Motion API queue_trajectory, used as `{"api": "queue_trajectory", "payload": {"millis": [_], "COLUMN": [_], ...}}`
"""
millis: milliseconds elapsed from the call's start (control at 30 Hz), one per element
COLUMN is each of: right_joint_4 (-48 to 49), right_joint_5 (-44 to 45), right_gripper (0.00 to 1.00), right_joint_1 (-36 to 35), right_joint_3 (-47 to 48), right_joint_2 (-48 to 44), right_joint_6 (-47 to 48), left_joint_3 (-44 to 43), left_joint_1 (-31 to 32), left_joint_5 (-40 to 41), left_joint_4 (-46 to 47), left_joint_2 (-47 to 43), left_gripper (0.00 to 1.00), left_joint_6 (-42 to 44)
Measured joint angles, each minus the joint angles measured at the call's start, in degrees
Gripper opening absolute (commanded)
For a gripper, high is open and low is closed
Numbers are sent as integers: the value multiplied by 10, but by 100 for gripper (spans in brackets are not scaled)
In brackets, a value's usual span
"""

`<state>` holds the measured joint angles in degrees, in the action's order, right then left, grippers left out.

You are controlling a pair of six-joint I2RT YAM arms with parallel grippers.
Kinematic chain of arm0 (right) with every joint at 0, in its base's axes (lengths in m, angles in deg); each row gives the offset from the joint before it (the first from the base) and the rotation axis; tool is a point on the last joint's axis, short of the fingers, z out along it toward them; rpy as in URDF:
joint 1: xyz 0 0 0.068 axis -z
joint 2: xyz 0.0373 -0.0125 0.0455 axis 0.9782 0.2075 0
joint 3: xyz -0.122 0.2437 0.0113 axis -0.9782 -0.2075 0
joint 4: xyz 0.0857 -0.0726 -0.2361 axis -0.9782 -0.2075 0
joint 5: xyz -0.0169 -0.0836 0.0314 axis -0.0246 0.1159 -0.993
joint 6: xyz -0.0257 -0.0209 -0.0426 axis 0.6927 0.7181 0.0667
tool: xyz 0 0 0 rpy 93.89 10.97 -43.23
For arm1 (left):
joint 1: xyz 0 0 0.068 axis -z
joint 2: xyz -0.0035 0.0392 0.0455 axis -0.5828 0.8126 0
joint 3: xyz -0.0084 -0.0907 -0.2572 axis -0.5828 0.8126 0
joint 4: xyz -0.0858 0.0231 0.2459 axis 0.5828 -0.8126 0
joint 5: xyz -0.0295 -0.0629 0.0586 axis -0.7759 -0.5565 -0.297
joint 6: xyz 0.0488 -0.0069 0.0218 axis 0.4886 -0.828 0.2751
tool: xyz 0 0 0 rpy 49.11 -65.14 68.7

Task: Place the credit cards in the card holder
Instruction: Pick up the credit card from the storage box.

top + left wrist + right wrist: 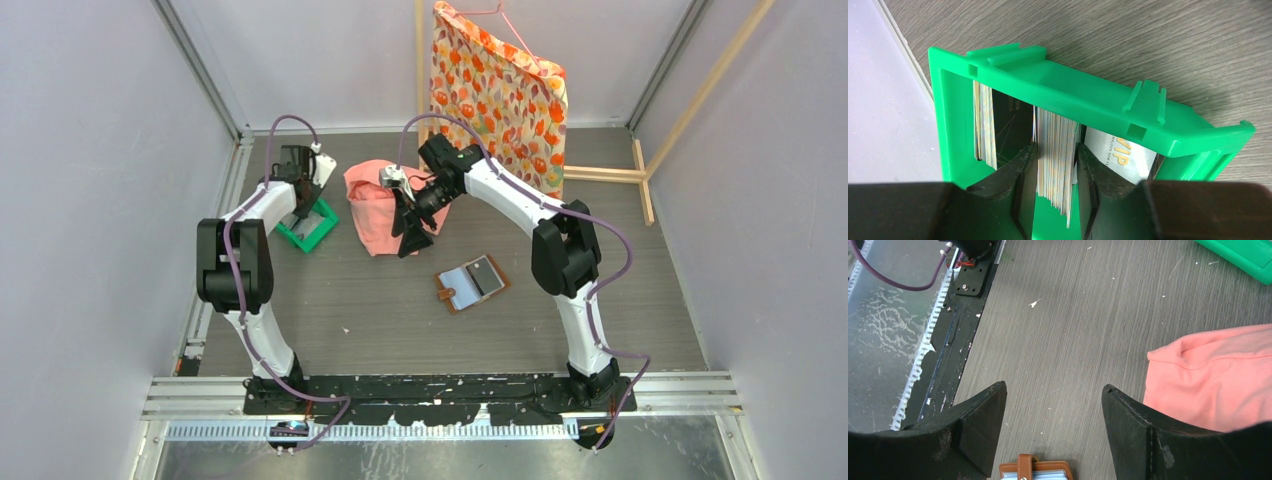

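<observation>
The left gripper reaches down into the green tray and pinches a thick bundle of the credit cards, one finger pressed against each face of it. More cards stand on edge to either side: a pale stack with a dark card on one side, a white VIP card on the other.

The likeliest trouble is the size of that bundle. With so many thin, slick cards in one pinch, the middle ones could slide out or fan apart on the way up. A wad that thick would probably jam at a pocket. The tray looks light, so it might tip or lift if the cards catch on its wall.

Further right lies the pink cloth, and a low carry could snag on it. Beside it the right gripper hangs with its fingers spread wide and empty above the table.

Rightmost, the card holder lies open and flat, well apart from the tray. Nothing is holding it, so a push into its pockets may simply make it slide.
</observation>
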<state>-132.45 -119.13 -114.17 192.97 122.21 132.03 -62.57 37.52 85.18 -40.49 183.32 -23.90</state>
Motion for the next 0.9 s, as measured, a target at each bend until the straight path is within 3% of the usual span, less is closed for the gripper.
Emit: {"api": "queue_trajectory", "payload": {"millis": [133,367,500,533,567,600,633,900], "right_joint_4": [0,1,2,2,2,2,2,4], "right_joint_5": [0,-2,-2,-2,-2,-2,-3,-4], "right_gripper": [74,74,74,74,74,74,74,74], "right_joint_1": [0,0,0,0,0,0,0,0], "right_joint_3": [-3,-4,-5,-5,-6,-7,-8,-8], "right_joint_2": [-5,-6,-6,-6,-6,-6,-6,-6], "right_joint_6": [0,0,0,0,0,0,0,0], "left_joint_3": [0,-10,-42,-46,-47,-47,-47,-49], "left_joint_1": [0,-2,-5,-7,-8,-9,-9,-16], "left_joint_5": [-6,-59,-66,-68,-69,-70,-70,-91], "left_joint_4": [-2,-47,-76,-80,-81,-83,-85,-84], "left_joint_2": [0,6,29,34,38,41,41,36], "left_gripper": [38,44,54,58,72,92,99,100], "left_joint_6": [0,-3,-15,-18,-22,-26,-28,-36]}}
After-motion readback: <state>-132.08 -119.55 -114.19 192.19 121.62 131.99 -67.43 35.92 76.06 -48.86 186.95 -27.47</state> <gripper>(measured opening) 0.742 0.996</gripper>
